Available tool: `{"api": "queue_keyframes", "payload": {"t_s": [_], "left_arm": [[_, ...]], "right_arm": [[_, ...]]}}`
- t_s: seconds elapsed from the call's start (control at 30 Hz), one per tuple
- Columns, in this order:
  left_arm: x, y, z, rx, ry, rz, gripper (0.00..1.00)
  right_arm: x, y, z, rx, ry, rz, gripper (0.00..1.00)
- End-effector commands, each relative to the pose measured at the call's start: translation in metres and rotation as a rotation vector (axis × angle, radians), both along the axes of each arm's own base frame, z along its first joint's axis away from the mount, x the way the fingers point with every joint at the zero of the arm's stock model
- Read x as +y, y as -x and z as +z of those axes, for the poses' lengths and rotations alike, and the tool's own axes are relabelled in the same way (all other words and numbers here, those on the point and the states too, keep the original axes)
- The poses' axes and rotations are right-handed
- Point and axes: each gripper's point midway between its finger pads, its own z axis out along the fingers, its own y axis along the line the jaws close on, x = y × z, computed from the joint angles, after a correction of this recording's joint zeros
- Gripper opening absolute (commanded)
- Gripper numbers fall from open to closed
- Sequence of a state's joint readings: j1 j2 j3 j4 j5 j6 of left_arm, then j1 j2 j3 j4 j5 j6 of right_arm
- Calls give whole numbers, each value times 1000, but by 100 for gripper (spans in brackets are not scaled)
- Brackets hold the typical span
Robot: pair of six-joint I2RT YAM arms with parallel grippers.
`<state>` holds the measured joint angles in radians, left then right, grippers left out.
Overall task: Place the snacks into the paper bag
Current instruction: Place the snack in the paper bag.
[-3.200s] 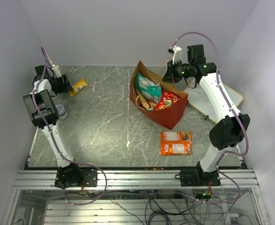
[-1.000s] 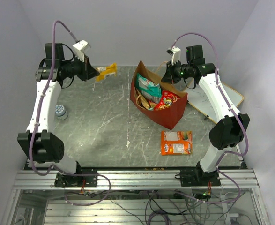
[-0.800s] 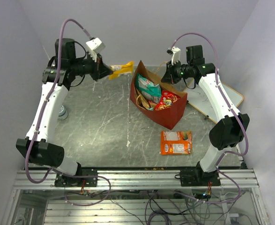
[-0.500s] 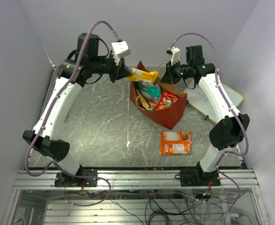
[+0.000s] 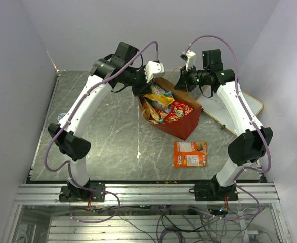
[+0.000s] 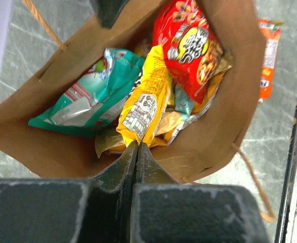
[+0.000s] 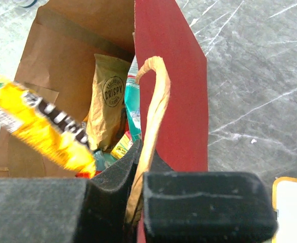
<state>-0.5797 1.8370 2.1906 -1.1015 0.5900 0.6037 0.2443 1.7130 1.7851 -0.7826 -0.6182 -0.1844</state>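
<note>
The paper bag point(image 5: 183, 127) stands mouth-up on the table point(image 5: 108, 136), right of the middle, red outside and brown inside. The left arm reaches across over its opening. The left fingers point(image 6: 119, 169) are pressed together on 1 end of a yellow packet point(image 6: 147, 104), with no gap showing between them. That packet hangs inside the mouth of the bag, above the other snacks: a teal packet point(image 6: 87, 98) to one side, a red packet point(image 6: 188, 45) to the other, and gold foil beneath. In the right wrist view a tan packet marked CRISPY point(image 7: 108, 93) leans against the brown inner wall. The right fingers point(image 7: 115, 174) are pinched on the far rim of the bag, 1 on each side of the red wall, with the looped tan handle point(image 7: 156, 101) running down between them. 1 orange flat pack point(image 5: 190, 153) lies flat on the table just in front of the bag, apart from it and from both arms. A white board point(image 5: 253, 104) lies at the right edge of the table, partly behind the right arm
</note>
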Motion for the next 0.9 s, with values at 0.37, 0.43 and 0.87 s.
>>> {"api": "queue_keyframes", "payload": {"t_s": [0.37, 0.43, 0.87], "left_arm": [[8, -61, -65, 12, -204, 206, 20], [16, -74, -58, -52, -221, 283, 32], [12, -78, 3, -278, -107, 326, 70]], "right_arm": [[1, 11, 14, -33, -14, 17, 0], [1, 10, 13, -32, -12, 15, 0], [1, 6, 6, -20, -6, 9, 0]]}}
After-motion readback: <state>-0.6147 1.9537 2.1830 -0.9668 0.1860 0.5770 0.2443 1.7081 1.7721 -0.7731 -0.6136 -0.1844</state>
